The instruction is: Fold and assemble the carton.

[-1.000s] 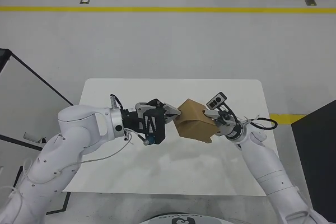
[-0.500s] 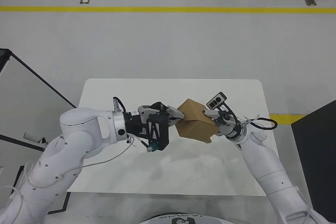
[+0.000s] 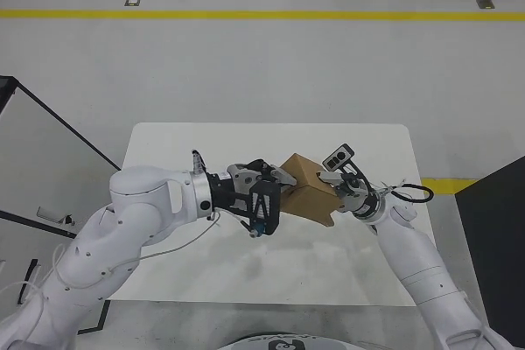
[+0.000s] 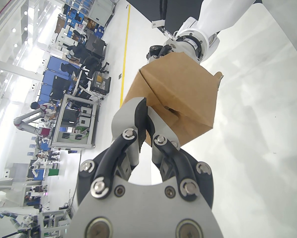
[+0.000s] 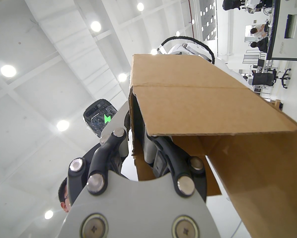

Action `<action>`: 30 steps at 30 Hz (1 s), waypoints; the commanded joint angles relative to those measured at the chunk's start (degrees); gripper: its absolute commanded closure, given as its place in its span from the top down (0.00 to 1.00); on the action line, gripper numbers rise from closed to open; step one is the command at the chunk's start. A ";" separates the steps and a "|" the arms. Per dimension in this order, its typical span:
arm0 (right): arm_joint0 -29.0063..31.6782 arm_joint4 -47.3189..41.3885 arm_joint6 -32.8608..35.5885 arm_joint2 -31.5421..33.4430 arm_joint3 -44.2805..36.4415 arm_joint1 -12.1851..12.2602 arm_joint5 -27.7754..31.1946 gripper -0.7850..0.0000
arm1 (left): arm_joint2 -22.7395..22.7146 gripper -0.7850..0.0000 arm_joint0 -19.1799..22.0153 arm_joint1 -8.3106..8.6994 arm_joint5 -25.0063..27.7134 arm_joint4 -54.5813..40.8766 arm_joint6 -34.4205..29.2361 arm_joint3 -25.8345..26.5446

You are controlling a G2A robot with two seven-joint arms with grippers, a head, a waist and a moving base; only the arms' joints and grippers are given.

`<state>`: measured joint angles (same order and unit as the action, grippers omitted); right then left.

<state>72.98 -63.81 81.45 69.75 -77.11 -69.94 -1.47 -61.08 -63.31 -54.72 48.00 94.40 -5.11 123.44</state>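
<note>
- Only the right gripper holds the carton (image 3: pixel 308 194): the left gripper (image 3: pixel 284 180), shut on nothing, presses against its left side.
- The carton is held over the table (image 3: pixel 201 149), between them.
- The right gripper (image 3: pixel 332 186) is clenched on its right wall.

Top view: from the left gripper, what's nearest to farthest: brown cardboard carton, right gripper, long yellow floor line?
1. Brown cardboard carton, touched by the left gripper.
2. Right gripper, on the carton's other side.
3. Long yellow floor line, far behind.
</note>
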 commanded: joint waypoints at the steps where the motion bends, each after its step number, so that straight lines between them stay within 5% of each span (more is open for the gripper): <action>1: 0.00 0.00 0.00 0.00 0.00 0.00 0.00 0.00 | -0.23 0.00 0.01 0.01 0.17 -0.05 -0.01 0.02; 30: 0.41 0.19 0.53 0.52 -1.88 -0.01 1.46 0.00 | -3.61 0.00 -2.42 0.72 2.43 1.89 4.51 1.39</action>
<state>73.42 -63.69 81.77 70.27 -79.04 -69.96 -0.12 -64.68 -65.67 -54.02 50.26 96.10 -0.54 124.75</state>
